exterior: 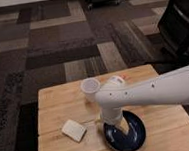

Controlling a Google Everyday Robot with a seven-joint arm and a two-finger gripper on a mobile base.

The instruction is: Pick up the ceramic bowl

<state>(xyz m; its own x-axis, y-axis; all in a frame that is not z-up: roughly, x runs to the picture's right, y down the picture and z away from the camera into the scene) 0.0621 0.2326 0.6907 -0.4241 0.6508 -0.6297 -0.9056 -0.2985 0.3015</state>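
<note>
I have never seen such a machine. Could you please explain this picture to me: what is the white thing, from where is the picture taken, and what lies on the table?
The long white thing is a robot's arm, reaching in from the right. At its end is the gripper, a two-finger clamp, open above the left part of the dark blue ceramic bowl. The bowl sits on the wooden table; the gripper is not gripping it. A white cup stands behind the bowl, and a small pale block lies to its left. The single camera looks down from above.
</note>
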